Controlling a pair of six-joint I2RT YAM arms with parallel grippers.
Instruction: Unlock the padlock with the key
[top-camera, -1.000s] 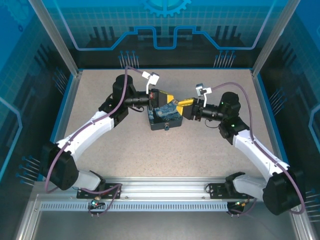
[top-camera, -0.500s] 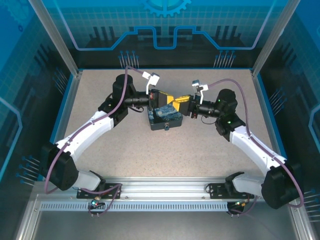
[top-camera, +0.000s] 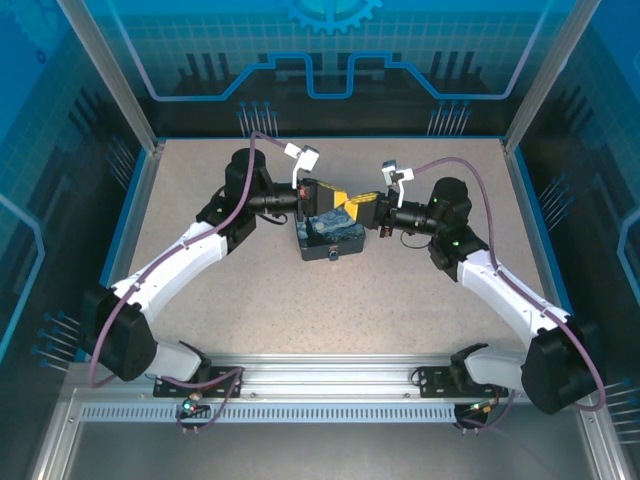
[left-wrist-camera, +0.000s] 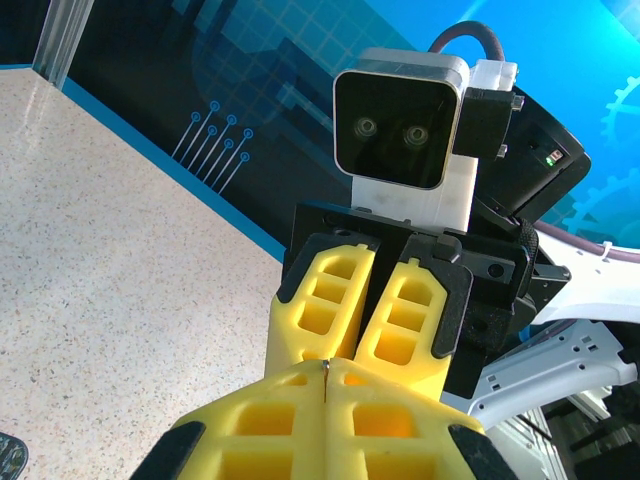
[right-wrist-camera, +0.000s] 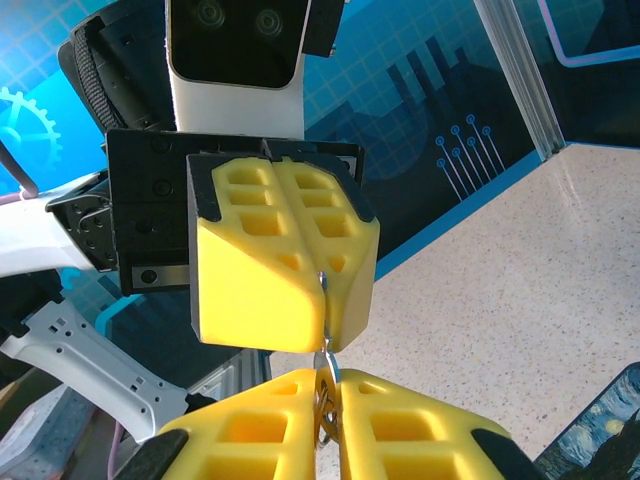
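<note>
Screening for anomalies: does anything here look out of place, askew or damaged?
Nothing spilled or damaged. The one oddity: left hand and right hand meet tip to tip above the painted box, only the left pinching the thin key.

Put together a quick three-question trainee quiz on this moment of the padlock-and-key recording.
1. True or false: the left gripper is wide open.
2. The key is pinched by: A) the left gripper alone B) the right gripper alone C) both grippers.
3. Fill in: in the top view, the grippers meet by the swirl-painted ___.
Key: 1 false; 2 A; 3 box.
</note>
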